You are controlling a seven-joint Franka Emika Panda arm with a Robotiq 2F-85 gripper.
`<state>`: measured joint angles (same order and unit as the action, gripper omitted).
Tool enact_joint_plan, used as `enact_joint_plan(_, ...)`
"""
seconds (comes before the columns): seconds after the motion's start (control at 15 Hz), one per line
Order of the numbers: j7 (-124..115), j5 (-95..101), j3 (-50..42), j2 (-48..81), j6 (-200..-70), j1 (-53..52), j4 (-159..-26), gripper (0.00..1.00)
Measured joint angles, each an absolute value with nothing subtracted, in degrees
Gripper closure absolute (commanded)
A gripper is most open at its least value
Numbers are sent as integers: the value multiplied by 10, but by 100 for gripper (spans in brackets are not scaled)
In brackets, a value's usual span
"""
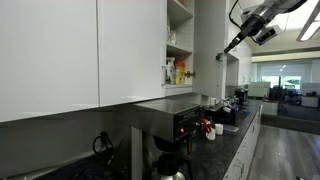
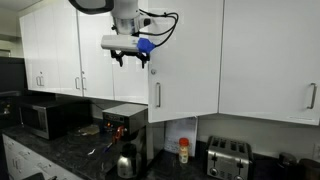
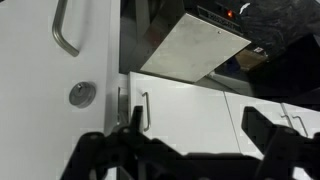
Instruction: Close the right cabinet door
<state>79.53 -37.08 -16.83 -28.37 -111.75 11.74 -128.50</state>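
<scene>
The right cabinet door stands swung out from the cabinet, showing the open shelves behind it. In an exterior view its white face has a slim silver handle near its left edge. My gripper hangs from the arm beside the door's free edge, high up. It also shows in an exterior view, just left of the door's upper edge. In the wrist view the gripper is open and empty. A white panel with a handle fills the left.
Bottles stand on the open shelf. Below on the dark counter are a coffee machine, a kettle, a microwave and a toaster. Closed white cabinet doors flank the open one.
</scene>
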Motion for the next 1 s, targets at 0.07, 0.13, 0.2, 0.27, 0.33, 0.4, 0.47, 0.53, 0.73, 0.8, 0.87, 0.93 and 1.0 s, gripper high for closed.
enact_joint_plan(0.07, 795, -363, -168, -285, -1124, 116, -1286, 0)
enact_joint_plan(0.13, 795, -350, -168, -286, -1131, 116, -1286, 0)
enact_joint_plan(0.2, 795, -330, -167, -288, -1143, 116, -1286, 0)
enact_joint_plan(0.27, 792, -304, -167, -290, -1158, 116, -1286, 0)
enact_joint_plan(0.33, 788, -279, -167, -294, -1165, 116, -1286, 0)
enact_joint_plan(0.4, 778, -251, -167, -298, -1174, 116, -1286, 0)
enact_joint_plan(0.47, 769, -227, -169, -302, -1187, 117, -1285, 0)
enact_joint_plan(0.53, 763, -209, -172, -305, -1200, 117, -1285, 0)
enact_joint_plan(0.73, 748, -170, -180, -306, -1230, 117, -1285, 0)
enact_joint_plan(0.8, 744, -162, -182, -306, -1237, 116, -1285, 0)
enact_joint_plan(0.87, 743, -161, -185, -306, -1241, 115, -1285, 0)
enact_joint_plan(0.93, 743, -163, -191, -306, -1242, 110, -1285, 0)
enact_joint_plan(1.0, 743, -166, -198, -305, -1243, 102, -1285, 0)
